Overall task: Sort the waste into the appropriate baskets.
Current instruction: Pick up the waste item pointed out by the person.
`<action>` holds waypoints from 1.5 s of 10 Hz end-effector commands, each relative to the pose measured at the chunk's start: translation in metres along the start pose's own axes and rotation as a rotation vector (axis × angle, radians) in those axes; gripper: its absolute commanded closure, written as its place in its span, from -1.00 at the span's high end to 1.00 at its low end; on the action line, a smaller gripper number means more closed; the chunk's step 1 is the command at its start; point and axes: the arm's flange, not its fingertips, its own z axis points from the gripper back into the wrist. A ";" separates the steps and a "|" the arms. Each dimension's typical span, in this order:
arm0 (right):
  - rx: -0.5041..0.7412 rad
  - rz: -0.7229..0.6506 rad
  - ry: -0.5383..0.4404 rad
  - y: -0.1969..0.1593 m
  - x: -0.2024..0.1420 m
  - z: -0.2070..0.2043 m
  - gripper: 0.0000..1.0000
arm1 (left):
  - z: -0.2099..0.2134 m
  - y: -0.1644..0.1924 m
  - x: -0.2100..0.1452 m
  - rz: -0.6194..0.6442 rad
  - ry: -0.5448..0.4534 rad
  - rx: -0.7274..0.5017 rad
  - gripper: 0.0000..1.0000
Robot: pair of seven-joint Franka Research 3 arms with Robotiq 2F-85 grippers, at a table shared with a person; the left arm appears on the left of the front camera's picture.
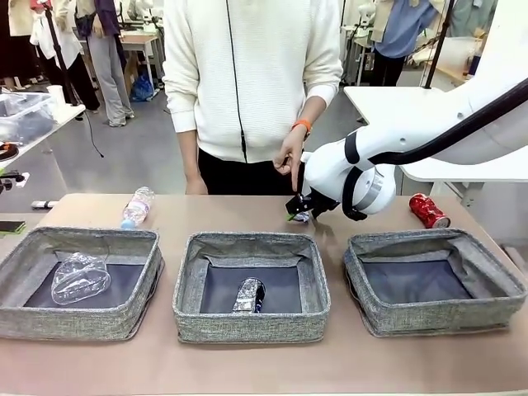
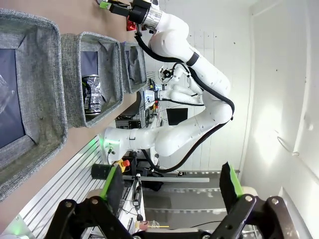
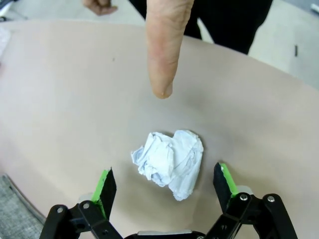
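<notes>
The crumpled paper ball [image 3: 169,162] lies on the counter [image 3: 60,99], at 1 o'clock beyond the middle basket [image 1: 247,242], with a person's finger [image 3: 164,50] pointing from its 12 o'clock. The right fingers [image 3: 105,183] straddle it, open, pads at 9 and 3 o'clock, not touching. It is likely featherlight and springy: pinch across its bulk. The left fingers [image 2: 113,185] gape wide, empty.

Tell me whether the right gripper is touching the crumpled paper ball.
Apart. The right wrist view shows the paper ball lying between the right gripper's green pads, with bare table showing on each side of it.
</notes>
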 end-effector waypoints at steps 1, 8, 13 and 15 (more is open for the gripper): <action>0.017 0.007 -0.035 -0.003 0.000 0.001 -0.11 | 0.001 -0.003 -0.002 -0.002 -0.001 0.002 1.00; 0.018 -0.002 -0.048 -0.007 -0.002 0.002 -1.00 | 0.001 -0.003 -0.002 -0.002 -0.001 0.002 1.00; 0.033 0.010 -0.017 -0.006 -0.006 0.012 -1.00 | 0.001 -0.003 -0.002 -0.002 -0.001 0.002 1.00; 0.021 -0.078 0.131 0.008 -0.012 0.072 -1.00 | 0.001 -0.003 -0.002 -0.002 -0.001 0.002 1.00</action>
